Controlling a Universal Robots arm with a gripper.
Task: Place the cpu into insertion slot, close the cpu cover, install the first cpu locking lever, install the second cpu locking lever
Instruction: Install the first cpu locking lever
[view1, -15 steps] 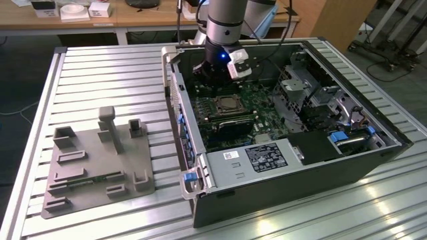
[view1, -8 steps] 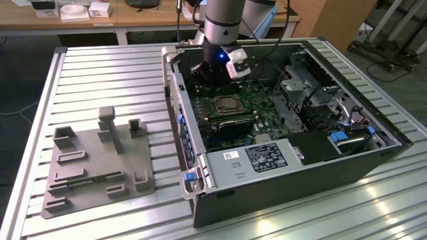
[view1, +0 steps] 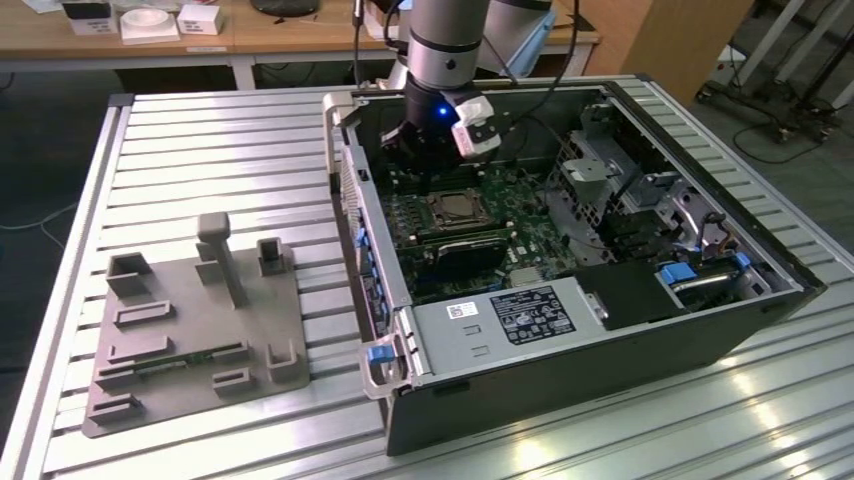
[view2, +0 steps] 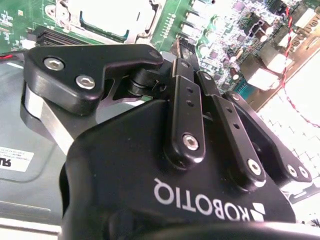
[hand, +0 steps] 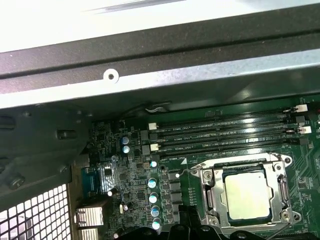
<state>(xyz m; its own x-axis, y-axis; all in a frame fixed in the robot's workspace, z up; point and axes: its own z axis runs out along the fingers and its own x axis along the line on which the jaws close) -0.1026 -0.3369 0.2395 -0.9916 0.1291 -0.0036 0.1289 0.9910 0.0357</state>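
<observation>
Exterior view — tool (view1: 422, 168) near the seated cpu (view1: 461, 208)

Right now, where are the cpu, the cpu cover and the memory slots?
cpu (hand: 246, 194): first wrist view, centre of its silvery top.
cpu cover (hand: 213, 195): first wrist view, side bar of the metal frame beside the chip.
memory slots (hand: 220, 136): first wrist view, midway along the long black slots.
</observation>
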